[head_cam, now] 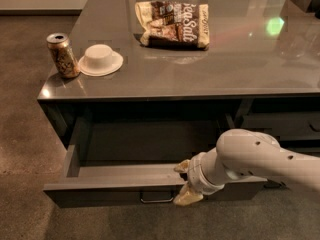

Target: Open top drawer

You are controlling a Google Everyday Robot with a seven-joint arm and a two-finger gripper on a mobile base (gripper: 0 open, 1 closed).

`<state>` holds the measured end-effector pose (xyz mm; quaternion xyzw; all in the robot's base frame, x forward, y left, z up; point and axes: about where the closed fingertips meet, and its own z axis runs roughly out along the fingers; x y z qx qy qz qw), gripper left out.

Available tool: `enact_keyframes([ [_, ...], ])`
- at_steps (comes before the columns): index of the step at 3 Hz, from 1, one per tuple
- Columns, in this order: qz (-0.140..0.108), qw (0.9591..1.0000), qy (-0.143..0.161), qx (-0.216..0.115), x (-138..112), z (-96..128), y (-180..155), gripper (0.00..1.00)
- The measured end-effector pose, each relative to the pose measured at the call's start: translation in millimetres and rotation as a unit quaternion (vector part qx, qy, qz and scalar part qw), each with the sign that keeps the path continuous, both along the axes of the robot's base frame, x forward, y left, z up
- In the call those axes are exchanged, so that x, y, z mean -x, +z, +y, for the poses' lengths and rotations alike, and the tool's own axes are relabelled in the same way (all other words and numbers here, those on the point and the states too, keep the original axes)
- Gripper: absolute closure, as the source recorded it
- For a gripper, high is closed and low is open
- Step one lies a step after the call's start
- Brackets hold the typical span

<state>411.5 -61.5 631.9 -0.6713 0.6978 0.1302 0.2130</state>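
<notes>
- The top drawer (125, 176) sits in the lower half of the frame, under the left part of the bench (225, 69). It is already pulled well out, so its plain grey tray lies open to view with nothing visible in it.
- The fingers (183, 183) are at the drawer's front panel, low and just right of centre. The white arm (260, 156) reaches in from the lower right.
- The two pale tips stand apart. One is at the panel's upper rim and one near its lower edge, so they look spread across the front rather than pinched on anything. Whether they press the panel I cannot tell.
- Key relation: the small loop handle (156, 199) lies just to the left of the fingers, beside them and not between them.
- The drawer front's long axis runs left to right across the frame. Its travel is toward the lower edge, so any further pull would go that way.
- My judgement is that the opening is largely done.
- Counts:
  - one arm;
  - one open drawer with one handle;
  - at least one shut drawer front (280, 121) in shadow at the right;
  - on the bench, one drink can (62, 55), one white bowl (100, 59) just beside it and one snack bag (172, 24) further back.
</notes>
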Motion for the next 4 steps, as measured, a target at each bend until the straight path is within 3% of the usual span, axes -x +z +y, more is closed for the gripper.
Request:
enact_keyframes([
  [1,0.0,1.0,0.0,0.0,0.0,0.0,0.0,0.44],
  [3,-0.001,0.9997,-0.019,0.015,22.9,-16.7,7.5,0.2],
  [4,0.001,0.9995,-0.027,0.019,37.9,-22.5,8.5,0.22],
])
